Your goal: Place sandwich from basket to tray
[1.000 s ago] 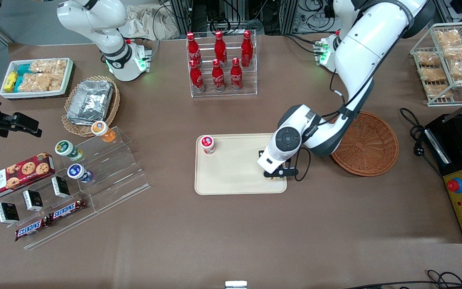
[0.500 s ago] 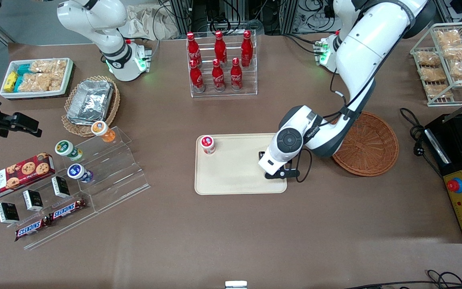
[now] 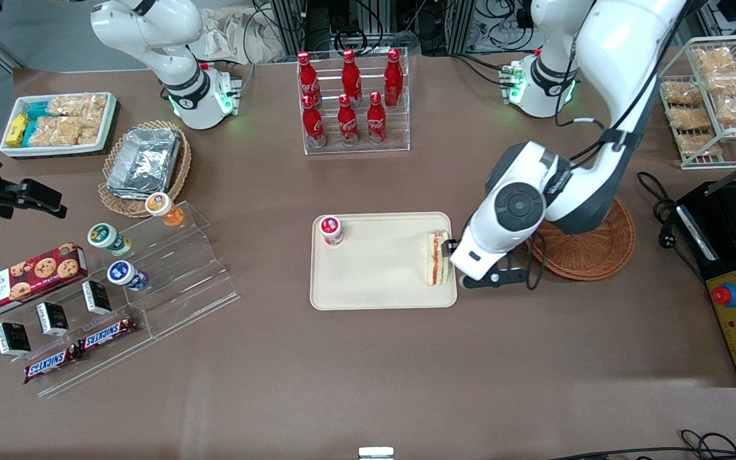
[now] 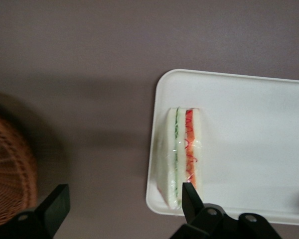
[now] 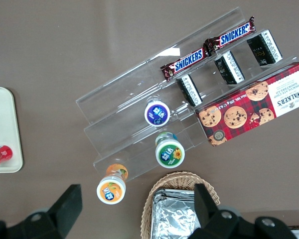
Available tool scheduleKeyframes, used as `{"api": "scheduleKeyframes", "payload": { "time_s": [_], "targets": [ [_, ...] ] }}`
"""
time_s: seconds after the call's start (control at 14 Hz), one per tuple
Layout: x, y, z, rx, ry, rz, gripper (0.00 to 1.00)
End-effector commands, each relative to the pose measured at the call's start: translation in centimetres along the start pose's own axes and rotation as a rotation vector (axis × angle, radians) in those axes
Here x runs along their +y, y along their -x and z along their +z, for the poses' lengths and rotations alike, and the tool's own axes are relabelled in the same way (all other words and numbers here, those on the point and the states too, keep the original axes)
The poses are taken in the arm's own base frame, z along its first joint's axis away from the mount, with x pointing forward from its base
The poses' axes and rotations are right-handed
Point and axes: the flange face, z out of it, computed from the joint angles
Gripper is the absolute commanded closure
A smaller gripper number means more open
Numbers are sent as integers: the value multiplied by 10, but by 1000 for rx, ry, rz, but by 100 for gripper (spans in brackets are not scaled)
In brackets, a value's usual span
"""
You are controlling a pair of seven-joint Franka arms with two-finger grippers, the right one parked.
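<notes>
While the white triangular sandwich (image 3: 437, 258) lies on the cream rectangular plastic tray (image 3: 374, 281), the released black gripper (image 4: 122, 209) hovers near the reddish-brown wicker basket (image 3: 598, 252).

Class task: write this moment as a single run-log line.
sandwich: on tray, released | tool: open, above table between tray and basket | basket: no sandwich seen

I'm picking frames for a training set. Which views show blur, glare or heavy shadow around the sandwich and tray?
Left wrist view: the sandwich is sharp, the tray looks washed out, the basket is blurred beside a soft dark shadow, and the open gripper frames the edge.
Front view: even light, green status lights glow at the arm bases, and the arm hides part of the basket.
</notes>
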Motion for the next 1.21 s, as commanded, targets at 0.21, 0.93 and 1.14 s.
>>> {"api": "scheduleKeyframes", "payload": {
  "time_s": [0.21,0.93,1.14],
  "targets": [
    [-87,-13,-75,46,-19,115,0],
    [-257,-9,-162,78,-37,193,0],
    [-297,3,-195,122,24,145,0]
  ]
}}
